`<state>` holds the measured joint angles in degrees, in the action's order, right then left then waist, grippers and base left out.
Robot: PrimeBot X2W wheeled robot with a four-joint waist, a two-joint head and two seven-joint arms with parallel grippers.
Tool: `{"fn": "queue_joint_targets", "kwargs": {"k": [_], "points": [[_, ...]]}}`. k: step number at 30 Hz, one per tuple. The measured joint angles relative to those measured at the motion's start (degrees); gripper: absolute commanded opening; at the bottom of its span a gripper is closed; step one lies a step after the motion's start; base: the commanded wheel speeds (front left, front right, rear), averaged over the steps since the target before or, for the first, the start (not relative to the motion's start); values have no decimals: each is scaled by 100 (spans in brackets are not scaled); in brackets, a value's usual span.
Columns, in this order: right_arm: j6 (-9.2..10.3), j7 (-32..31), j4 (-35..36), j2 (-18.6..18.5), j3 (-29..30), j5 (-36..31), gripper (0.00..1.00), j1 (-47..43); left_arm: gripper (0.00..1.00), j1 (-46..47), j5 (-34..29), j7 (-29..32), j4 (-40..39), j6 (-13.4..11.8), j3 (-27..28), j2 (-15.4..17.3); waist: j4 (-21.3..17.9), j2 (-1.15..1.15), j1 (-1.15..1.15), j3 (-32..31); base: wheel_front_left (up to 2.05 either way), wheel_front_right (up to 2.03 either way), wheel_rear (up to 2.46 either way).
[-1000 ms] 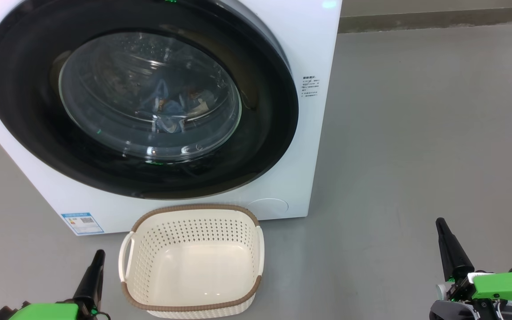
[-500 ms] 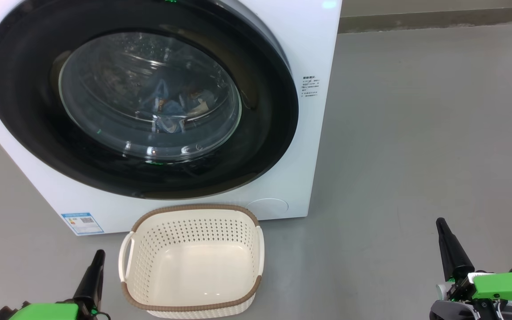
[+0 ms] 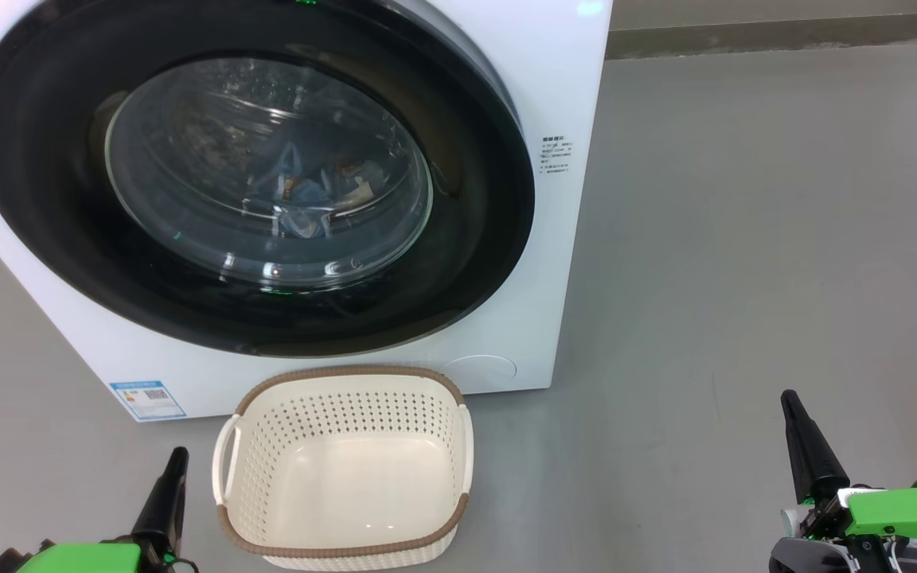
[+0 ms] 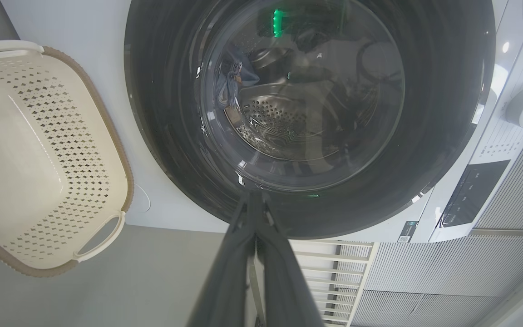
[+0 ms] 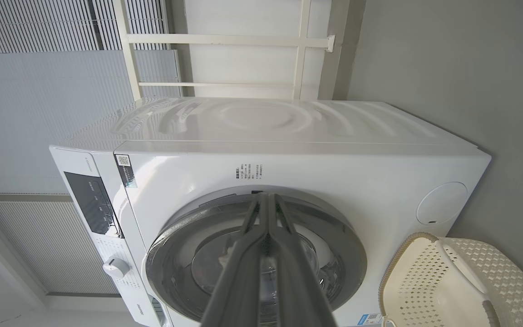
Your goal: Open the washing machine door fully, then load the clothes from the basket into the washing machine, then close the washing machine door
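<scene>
The left gripper [image 3: 176, 463] is hovering with fingers pressed together on nothing, just left of the basket [image 3: 347, 550]. The basket is sitting before the washing machine [image 3: 566, 103], below its closed washing machine door [image 3: 478, 239]. The clothes [image 3: 303, 195] are lying behind the glass. The right gripper [image 3: 791, 410], likewise closed and empty-fingered, is hanging well apart to the right.

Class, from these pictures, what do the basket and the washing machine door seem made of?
The basket looks like smooth cream moulded plastic: perforated walls, brown woven-look rim. The washing machine door: probably glossy black plastic rim, mirroring light, around clear glass-like window.
</scene>
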<state>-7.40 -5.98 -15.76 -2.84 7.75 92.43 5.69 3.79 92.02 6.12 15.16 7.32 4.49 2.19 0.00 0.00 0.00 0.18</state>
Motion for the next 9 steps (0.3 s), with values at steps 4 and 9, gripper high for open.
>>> {"fn": "queue_joint_targets", "kwargs": {"k": [4, 9], "points": [[0, 0, 0, 3, 1, 0, 0, 0, 0, 1, 0, 0, 0, 0, 0, -1, 0, 0, 0, 0, 0, 0, 0], [0, 0, 0, 4, 1, 0, 0, 0, 0, 1, 0, 0, 0, 0, 1, -1, 0, 0, 0, 0, 0, 0, 0]]}}
